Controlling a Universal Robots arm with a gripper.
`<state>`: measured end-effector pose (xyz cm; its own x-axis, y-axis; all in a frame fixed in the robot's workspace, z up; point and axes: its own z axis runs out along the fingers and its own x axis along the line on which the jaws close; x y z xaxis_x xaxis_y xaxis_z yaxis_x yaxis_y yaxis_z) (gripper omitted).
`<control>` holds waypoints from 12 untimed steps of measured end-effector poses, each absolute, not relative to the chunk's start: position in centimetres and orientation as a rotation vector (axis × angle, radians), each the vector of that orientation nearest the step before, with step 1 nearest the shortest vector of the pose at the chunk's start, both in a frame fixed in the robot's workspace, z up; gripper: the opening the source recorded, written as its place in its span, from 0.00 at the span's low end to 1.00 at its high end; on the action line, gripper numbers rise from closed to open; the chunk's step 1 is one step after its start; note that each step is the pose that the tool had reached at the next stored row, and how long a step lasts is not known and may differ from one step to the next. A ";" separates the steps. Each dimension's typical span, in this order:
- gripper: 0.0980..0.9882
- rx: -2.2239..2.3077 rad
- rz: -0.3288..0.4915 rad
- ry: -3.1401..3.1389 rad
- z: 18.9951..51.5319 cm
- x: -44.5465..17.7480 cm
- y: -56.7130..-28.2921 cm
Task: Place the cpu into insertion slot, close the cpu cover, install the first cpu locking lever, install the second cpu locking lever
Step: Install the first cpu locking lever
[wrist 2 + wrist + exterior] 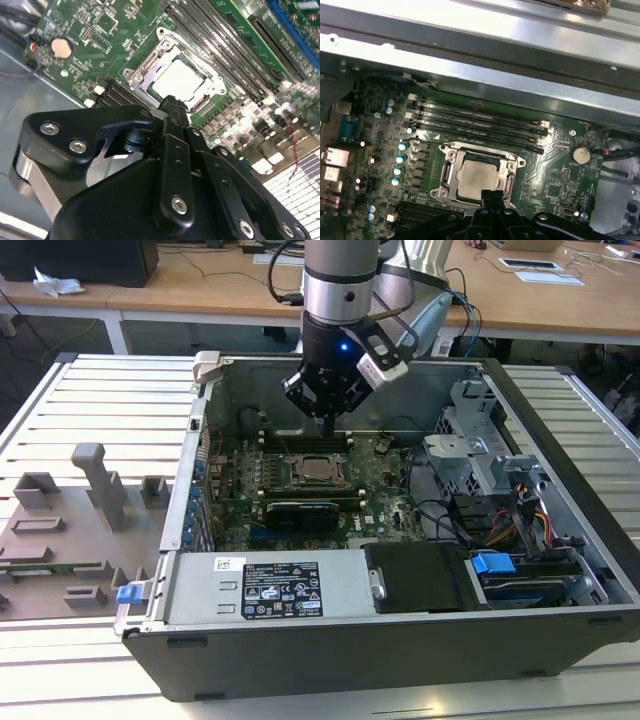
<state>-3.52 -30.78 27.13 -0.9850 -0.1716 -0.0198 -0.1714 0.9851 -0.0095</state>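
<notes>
The cpu (318,469) lies flat in the insertion slot (297,481) on the green board inside the open computer case. Both wrist views show its silver top (180,80) (477,177) framed by the silvery cpu cover (146,64) (451,156), which lies down over the slot. My gripper (327,426) hangs just above the slot's far edge. Its black fingertips (172,107) (492,196) are pressed together and hold nothing. They hover at the edge of the cover, and I cannot tell whether they touch it.
Memory slots (475,122) run along the far side of the socket, close to the case's back wall (300,390). A black card (300,512) sits on the near side. Drive cage and cables (480,480) fill the exterior view's right. Grey fixtures (100,490) stand outside the case.
</notes>
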 end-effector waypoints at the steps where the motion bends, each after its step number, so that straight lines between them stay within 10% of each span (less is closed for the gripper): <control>1: 0.01 -0.238 -0.012 3.112 27.1 -3.5 -30.8; 12: 0.01 0.033 -0.012 3.124 27.0 -3.5 -30.8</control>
